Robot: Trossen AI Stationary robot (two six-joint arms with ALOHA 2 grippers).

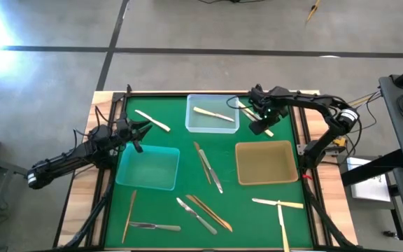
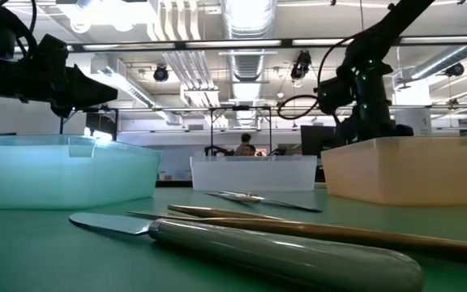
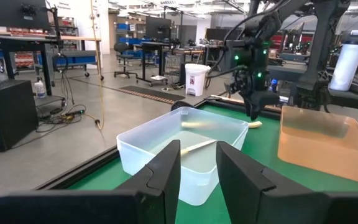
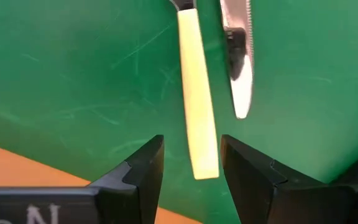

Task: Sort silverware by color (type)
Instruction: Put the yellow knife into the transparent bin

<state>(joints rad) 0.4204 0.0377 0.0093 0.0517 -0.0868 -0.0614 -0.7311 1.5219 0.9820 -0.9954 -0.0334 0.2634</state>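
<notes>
Currently the right tool (image 4: 191, 163) hangs low over the far right part of the counter (image 1: 243, 210), just right of the clear tray (image 1: 213, 126) and beside the far edge; its jaws stand spread and empty, straddling the butt end of a cream-handled knife (image 4: 197, 112) that lies flat on the green mat, with a second utensil's serrated silver blade (image 4: 241, 68) lying just beside it. Step in hand, by my reading: the pick of a cream piece, approach done, grasp not yet made. One cream utensil (image 1: 213, 114) already lies in the clear tray; the teal tray (image 1: 147, 168) and amber tray (image 1: 265, 162) look empty. Left tool (image 3: 197, 171) waits over the left side of the counter above the teal tray's far corner, fingers parted, holding nothing. Other silverware is scattered: a cream piece (image 1: 152, 120) near the far left, a gold piece and silver knife (image 1: 208, 168) between the trays, gold and silver pieces (image 1: 205, 212) toward the near edge, a gold piece (image 1: 129, 215) and silver knife (image 1: 154, 226) at the near left corner, two cream pieces (image 1: 280, 207) crossed at the near right. Next move likely calls for a short descent, closing squarely across the narrow handle without catching the neighbouring blade, then a lift and carry to the clear tray.
</notes>
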